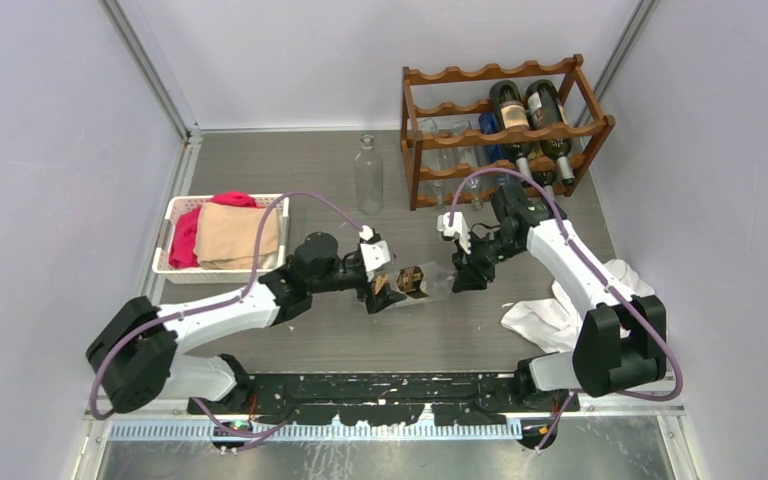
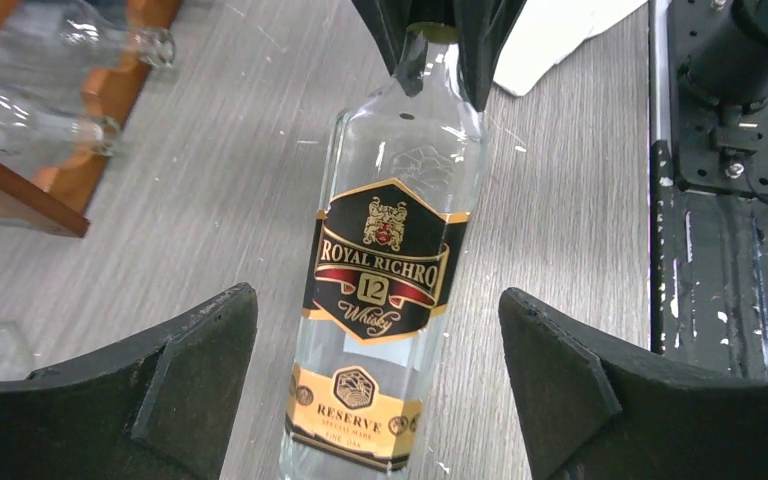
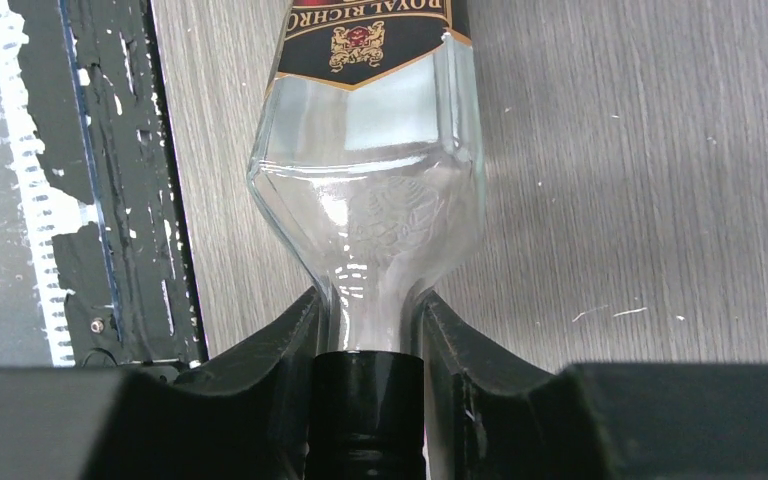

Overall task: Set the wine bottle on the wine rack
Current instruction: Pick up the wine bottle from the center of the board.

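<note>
The wine bottle is clear glass with a black and gold label and a black cap. It lies on its side low over the table, between the two arms. My right gripper is shut on its neck just below the cap, and the bottle's shoulder points away from that camera. My left gripper is open, with one finger on each side of the bottle's lower body and a gap on both sides. The reddish-brown wine rack stands at the back right, behind the right gripper.
Two dark bottles and some clear ones lie in the rack. A tall clear bottle stands left of the rack. On the left is a white basket of cloths. A white cloth lies by the right arm's base.
</note>
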You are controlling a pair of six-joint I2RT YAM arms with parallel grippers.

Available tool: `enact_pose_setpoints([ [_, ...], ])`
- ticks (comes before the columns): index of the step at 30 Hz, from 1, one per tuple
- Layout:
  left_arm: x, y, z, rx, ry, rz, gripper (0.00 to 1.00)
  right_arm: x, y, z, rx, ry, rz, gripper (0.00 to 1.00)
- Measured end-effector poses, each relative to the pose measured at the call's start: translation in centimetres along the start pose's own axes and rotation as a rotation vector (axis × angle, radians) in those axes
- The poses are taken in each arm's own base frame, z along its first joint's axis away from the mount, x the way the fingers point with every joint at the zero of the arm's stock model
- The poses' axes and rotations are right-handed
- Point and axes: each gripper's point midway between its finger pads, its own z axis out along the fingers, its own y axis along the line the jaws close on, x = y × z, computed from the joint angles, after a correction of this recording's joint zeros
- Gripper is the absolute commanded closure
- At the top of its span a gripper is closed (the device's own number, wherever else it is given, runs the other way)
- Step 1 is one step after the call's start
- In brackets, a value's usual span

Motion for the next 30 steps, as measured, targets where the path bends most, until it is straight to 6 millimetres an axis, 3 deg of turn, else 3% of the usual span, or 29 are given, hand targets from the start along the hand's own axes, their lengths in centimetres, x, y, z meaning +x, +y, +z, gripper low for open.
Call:
enact_pose_setpoints([
  [11, -4.8, -0.4, -4.6, -0.038, -0.009, 0.032, 0.11, -0.3, -1.0, -1.4, 0.061, -0.085, 0.052, 0.99],
  [17, -4.0, -1.7, -6.9, -0.02, 0.052, 0.012, 0.12, 0.2, -1.8, -2.9, 0.153, -0.145, 0.08, 0.99],
  [25, -3.9, -3.2, -10.1, -0.005, 0.092, 0.056, 0.12, 1.4, -1.4, -2.7, 0.183, -0.193, 0.084, 0.99],
  [28, -3.0, -3.5, -9.8, 0.005, 0.078, 0.052, 0.11, 1.8, -1.2, -2.5, 0.183, -0.219, 0.098, 0.99],
  [30, -1.3, -3.8, -9.2, 0.014, 0.076, 0.033, 0.11, 2.1, -1.1, -2.2, 0.174, -0.234, 0.07, 0.99],
])
